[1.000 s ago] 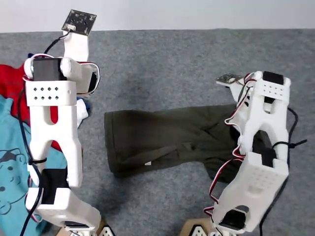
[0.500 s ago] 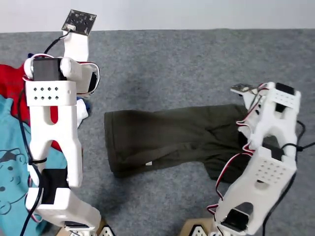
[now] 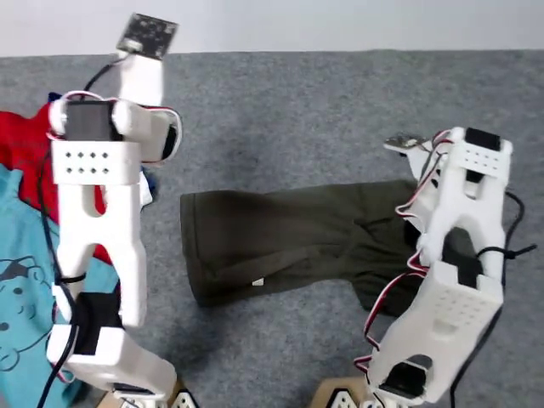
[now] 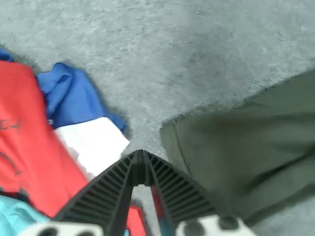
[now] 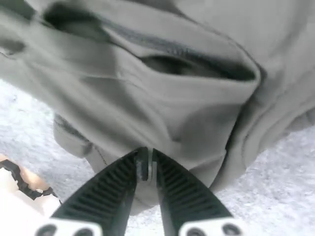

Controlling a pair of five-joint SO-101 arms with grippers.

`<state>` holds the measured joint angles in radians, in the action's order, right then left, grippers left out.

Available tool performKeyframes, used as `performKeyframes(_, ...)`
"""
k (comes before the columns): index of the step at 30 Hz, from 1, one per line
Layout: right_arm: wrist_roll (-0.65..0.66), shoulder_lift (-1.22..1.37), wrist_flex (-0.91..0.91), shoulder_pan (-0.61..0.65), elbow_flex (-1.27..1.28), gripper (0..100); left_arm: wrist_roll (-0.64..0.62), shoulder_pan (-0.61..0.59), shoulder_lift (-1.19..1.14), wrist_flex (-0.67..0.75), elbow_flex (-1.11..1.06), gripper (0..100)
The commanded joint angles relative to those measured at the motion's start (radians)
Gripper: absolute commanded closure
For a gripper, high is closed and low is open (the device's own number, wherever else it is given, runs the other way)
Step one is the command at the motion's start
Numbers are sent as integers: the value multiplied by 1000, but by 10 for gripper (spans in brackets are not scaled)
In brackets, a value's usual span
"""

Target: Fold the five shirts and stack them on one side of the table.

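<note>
A dark olive shirt [image 3: 280, 238] lies crumpled across the middle of the grey table, its long side running left to right. My right arm [image 3: 455, 255] stands over its right end. In the right wrist view my right gripper [image 5: 146, 158] is shut, its tips pressed into bunched folds of the olive shirt [image 5: 172, 98], with a sliver of cloth between them. My left gripper [image 4: 141, 156] is shut with nothing in it and hangs over bare table between the olive shirt [image 4: 246, 157] and a pile of shirts: red [image 4: 24, 132], blue [image 4: 69, 96] and white [image 4: 93, 142].
The red shirt [image 3: 17, 153] and a teal printed shirt [image 3: 21, 280] lie at the table's left edge, partly under my left arm [image 3: 93, 212]. Bare grey table [image 3: 297, 110] stretches behind the olive shirt, with less in front of it.
My right arm swung to the right and then came back left over the shirt's right end. My left arm shifted slightly to the right. The olive shirt has barely moved.
</note>
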<state>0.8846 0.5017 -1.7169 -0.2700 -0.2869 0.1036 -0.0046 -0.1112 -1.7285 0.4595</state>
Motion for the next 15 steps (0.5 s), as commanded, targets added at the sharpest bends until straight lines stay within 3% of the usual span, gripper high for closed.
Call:
performKeyframes(1,-11,-73,-15,21,-48,960,28,92,37,-23,-73,998)
performKeyframes(7,-12,-82,-16,22,-48,959,31,244,-77,-2,-166,998)
performKeyframes(15,-14,-157,-39,-61,-48,959,28,410,-387,-23,-8,998)
